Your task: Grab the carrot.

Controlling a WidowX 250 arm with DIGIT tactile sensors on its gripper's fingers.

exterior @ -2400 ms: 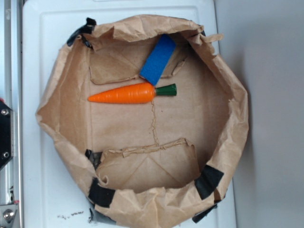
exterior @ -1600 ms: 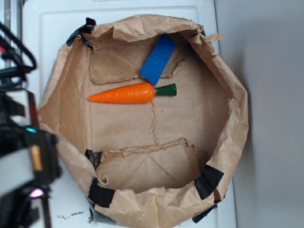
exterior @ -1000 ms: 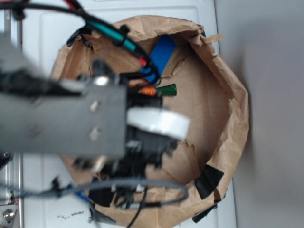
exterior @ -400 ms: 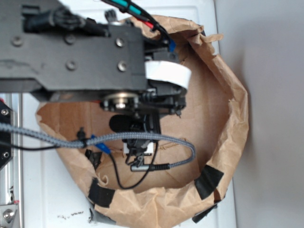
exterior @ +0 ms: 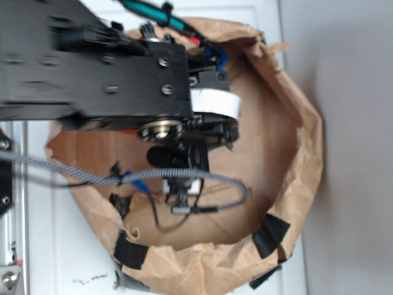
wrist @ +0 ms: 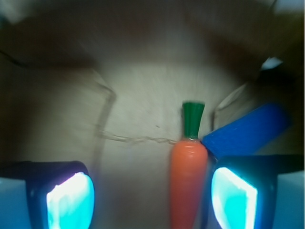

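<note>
The carrot [wrist: 188, 181] lies flat on the brown paper floor of the bag [exterior: 288, 160], seen clearly only in the wrist view: its orange body runs up from the bottom edge and ends in a dark green stem cap [wrist: 193, 119] pointing away from the camera. Relative to the carrot, a blue block [wrist: 248, 131] sits just to the right of the stem end, its near corner touching or almost touching the carrot's shoulder; the exact contact is blurred. The gripper [wrist: 152, 195] is spread wide, its two fingers [wrist: 233, 198] glowing cyan at the lower left and lower right of the wrist view. The carrot lies between them but far off centre, close against the right finger and well apart from the left one, and neither pad can be seen touching it. A torn crease in the paper runs leftward from the carrot's shoulder. In the exterior view the black robot arm [exterior: 104, 80] covers the upper left of the bag and hides the carrot almost entirely, with a braided grey cable [exterior: 73, 175] looping below it. The bag's crumpled rim is patched with black tape [exterior: 270, 235] and rests on a white surface [exterior: 43, 246].
</note>
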